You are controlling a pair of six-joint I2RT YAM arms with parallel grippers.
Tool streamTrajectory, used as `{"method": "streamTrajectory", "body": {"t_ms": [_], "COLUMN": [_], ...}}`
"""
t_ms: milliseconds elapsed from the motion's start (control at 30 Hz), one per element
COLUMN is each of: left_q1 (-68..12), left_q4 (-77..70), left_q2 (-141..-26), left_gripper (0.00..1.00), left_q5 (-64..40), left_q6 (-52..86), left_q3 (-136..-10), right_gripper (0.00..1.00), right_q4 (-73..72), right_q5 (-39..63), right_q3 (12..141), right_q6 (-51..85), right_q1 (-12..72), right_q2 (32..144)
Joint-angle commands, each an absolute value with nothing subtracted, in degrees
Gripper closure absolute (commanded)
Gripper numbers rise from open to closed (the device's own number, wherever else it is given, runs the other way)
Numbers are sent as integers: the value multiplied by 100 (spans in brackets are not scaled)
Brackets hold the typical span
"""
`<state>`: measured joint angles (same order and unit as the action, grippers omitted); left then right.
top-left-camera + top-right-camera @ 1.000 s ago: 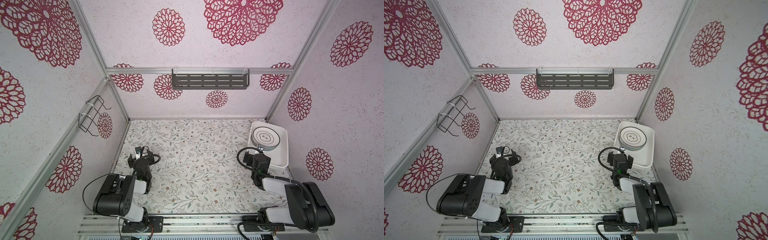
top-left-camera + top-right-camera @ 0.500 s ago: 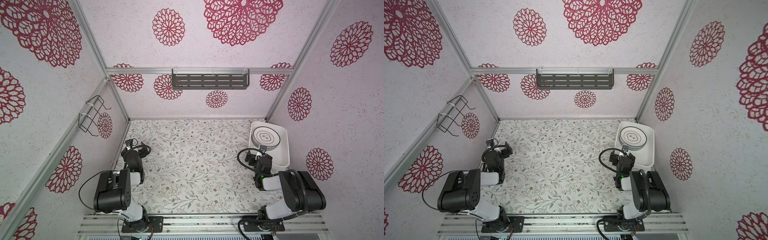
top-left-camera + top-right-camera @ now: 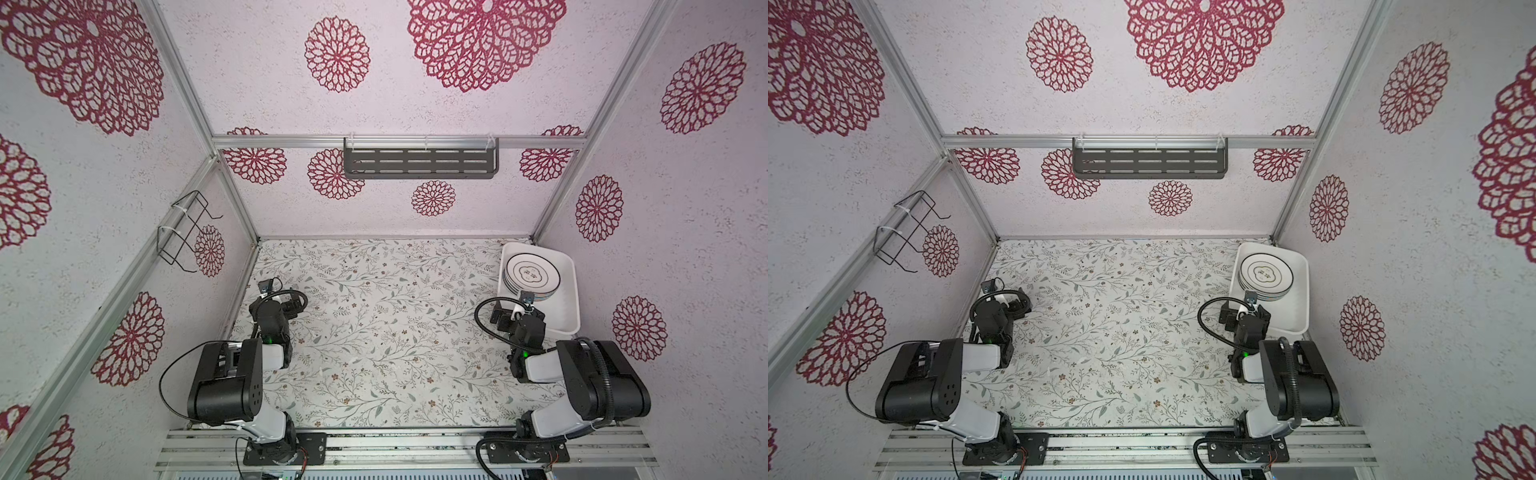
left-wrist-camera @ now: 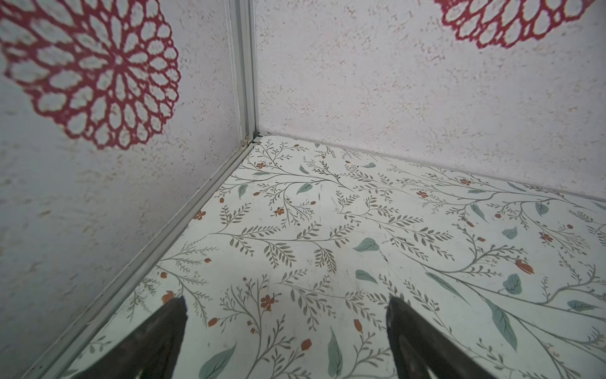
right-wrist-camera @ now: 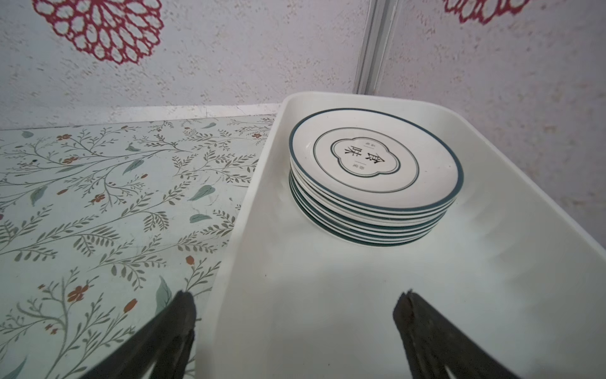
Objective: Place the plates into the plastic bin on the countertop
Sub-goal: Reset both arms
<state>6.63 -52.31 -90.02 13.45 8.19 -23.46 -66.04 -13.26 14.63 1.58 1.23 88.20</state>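
The leaf-printed countertop sits inside flowered walls and shows no loose plate in either top view. The plates sit in one stack at the far end of the plastic bin, which stands in the far right corner of the countertop. A single stack probably serves to fit every plate in and leave the bin's near half as bare floor.

The right gripper hovers over the bin's near end. Its fingers are spread wide and hold nothing, one over the countertop and one over the bin floor. The left gripper, near the left wall, is also spread wide over bare countertop. I read both as standing clear with the job about done.

The lower plates show only their teal edges, so their faces are hidden and an exact count is uncertain. In both top views the right arm covers the bin's near left corner, and the countertop under both arms is hidden.
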Motion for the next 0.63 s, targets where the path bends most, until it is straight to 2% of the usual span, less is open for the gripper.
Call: {"method": "streamTrajectory", "body": {"t_ms": [0,600], "left_q1": [642,660], "left_q4": [-5235,-5190], "left_q2": [-8956,-8956], "left_gripper": [3,3], "left_q5": [1397,1354], "left_q6": [756,765], "left_q3": [-2379,-2395], "right_gripper": [1,1], "right_q4": [-6915,-6908], "right_q5": [-1359,-1355], "right_q3": [1442,1445], "right_q6": [191,194], "right_q1": [149,149], "right_q2": [8798,8798]}}
